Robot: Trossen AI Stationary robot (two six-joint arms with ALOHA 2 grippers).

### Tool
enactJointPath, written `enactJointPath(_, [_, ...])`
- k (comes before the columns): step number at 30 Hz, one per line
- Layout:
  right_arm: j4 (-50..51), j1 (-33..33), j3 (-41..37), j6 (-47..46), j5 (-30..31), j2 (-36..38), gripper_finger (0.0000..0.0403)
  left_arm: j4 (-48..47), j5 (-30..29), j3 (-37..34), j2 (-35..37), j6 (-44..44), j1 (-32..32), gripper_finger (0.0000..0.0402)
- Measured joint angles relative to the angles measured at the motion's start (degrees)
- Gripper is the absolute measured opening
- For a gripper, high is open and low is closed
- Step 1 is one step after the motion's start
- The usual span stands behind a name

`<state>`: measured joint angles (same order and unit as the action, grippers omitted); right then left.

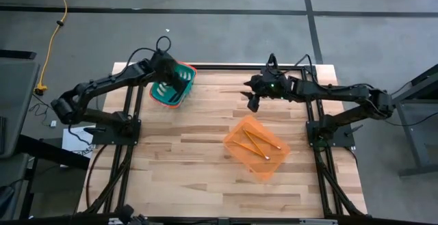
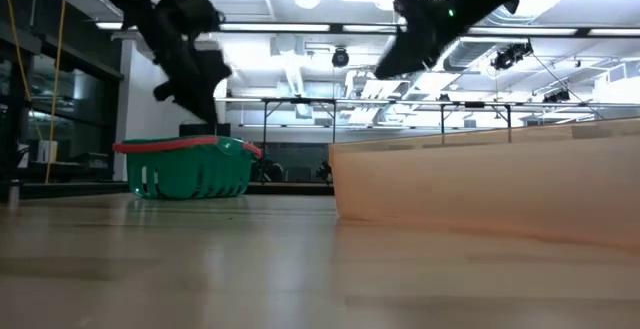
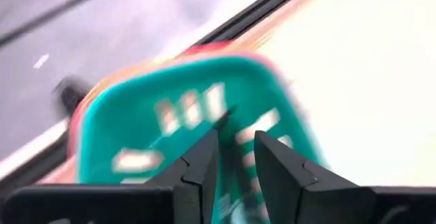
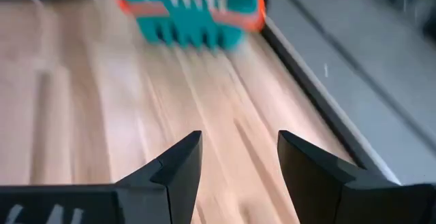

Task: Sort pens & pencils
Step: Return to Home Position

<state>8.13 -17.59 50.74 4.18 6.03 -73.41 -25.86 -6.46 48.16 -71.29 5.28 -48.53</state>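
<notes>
Wood planks fill the high view, and the table (image 1: pixel 185 180) has plenty of open board across the lower left of the frame. Upper left, the teal basket (image 1: pixel 165 96) sits close against the table's top edge. The left gripper (image 1: pixel 181 81) hangs right over it and covers much of the inside, so the pens cannot be made out. Centre right, the orange bin (image 1: pixel 267 169) lies at an angle, well clear of every edge, with the pencils (image 1: pixel 256 143) crossed on its floor. The right gripper (image 1: pixel 251 99) hovers over bare wood just above the bin in the frame, apart from both containers.

Over to the low view, and here comes the height that the top-down shot hides. Both grippers ride high, one over the basket at upper left, the other at top centre, with clear air under each. The bin's pale wall fills the right side and hides the pencils.

Left wrist view: the basket is a teal blur just beyond the fingers (image 3: pixel 197 169). The jaws are narrow, a slim gap with nothing between them.

Right wrist view: the jaws are wide and empty, with long wood grain running ahead. The basket stands far off by the table's dark edge rail (image 4: pixel 320 94), grey floor (image 4: pixel 381 60) beyond.
</notes>
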Motion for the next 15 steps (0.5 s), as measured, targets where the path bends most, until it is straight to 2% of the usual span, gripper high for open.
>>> enactJointPath(6, [13.99, -5.72, -0.02, -7.56, -0.03, -0.43, 0.0183, 8.94, 7.87, 0.0, 1.38, -2.37, 5.34, 0.0085])
enactJointPath(15, [24.33, -7.25, -0.02, -14.44, -4.54, -0.66, 0.0183, 21.64, 9.21, -3.59, 0.2, -5.91, 12.03, 0.0082])
